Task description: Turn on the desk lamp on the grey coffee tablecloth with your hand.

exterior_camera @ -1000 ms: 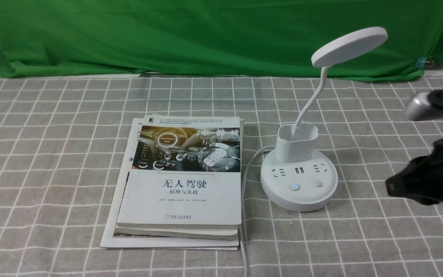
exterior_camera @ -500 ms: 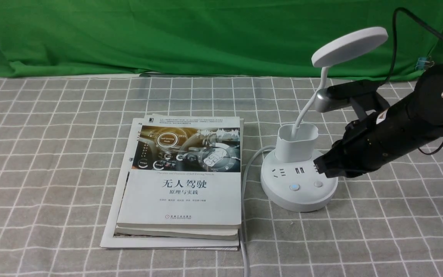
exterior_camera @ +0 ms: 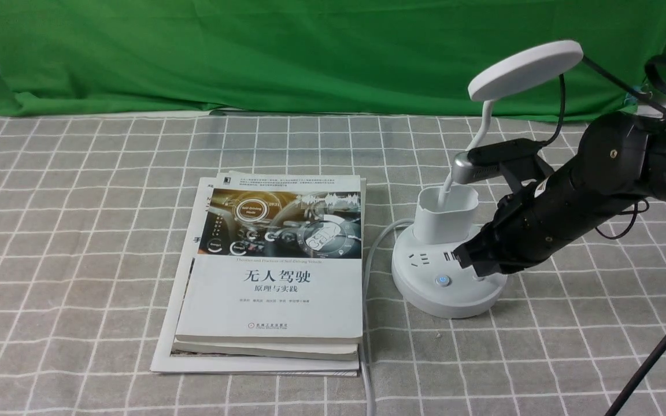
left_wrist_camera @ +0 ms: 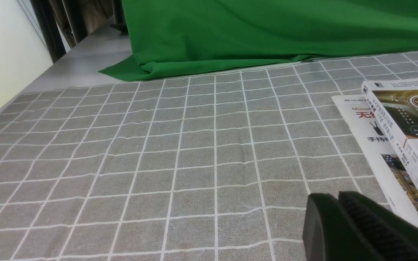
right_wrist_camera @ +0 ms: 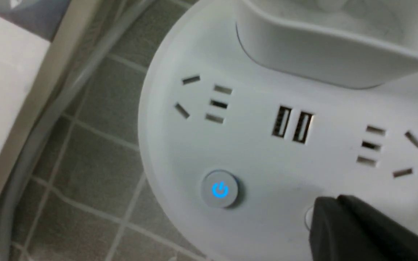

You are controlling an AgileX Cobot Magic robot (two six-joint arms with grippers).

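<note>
The white desk lamp (exterior_camera: 447, 237) stands on the grey coffee tablecloth (exterior_camera: 78, 231), right of centre, its disc head (exterior_camera: 525, 69) unlit on a thin neck above the pen-holder cup. My right gripper (exterior_camera: 465, 257) is shut and its tip rests over the right-hand button of the round base (right_wrist_camera: 252, 152). That button is almost wholly hidden under the tip (right_wrist_camera: 330, 206). The left-hand button (right_wrist_camera: 220, 189) shows a blue power sign. My left gripper (left_wrist_camera: 334, 199) is shut and empty, low over the cloth beside the books; it does not show in the front view.
A stack of books (exterior_camera: 272, 271) lies left of the lamp, with the lamp's grey cord (exterior_camera: 367, 277) running between them toward the front edge. A green cloth (exterior_camera: 310, 52) hangs along the back. A black cable (exterior_camera: 657, 352) crosses the front right corner.
My right arm has swung in from the right edge to the lamp base, and its shut tip now covers the right button. The left button's sign now shows blue.
</note>
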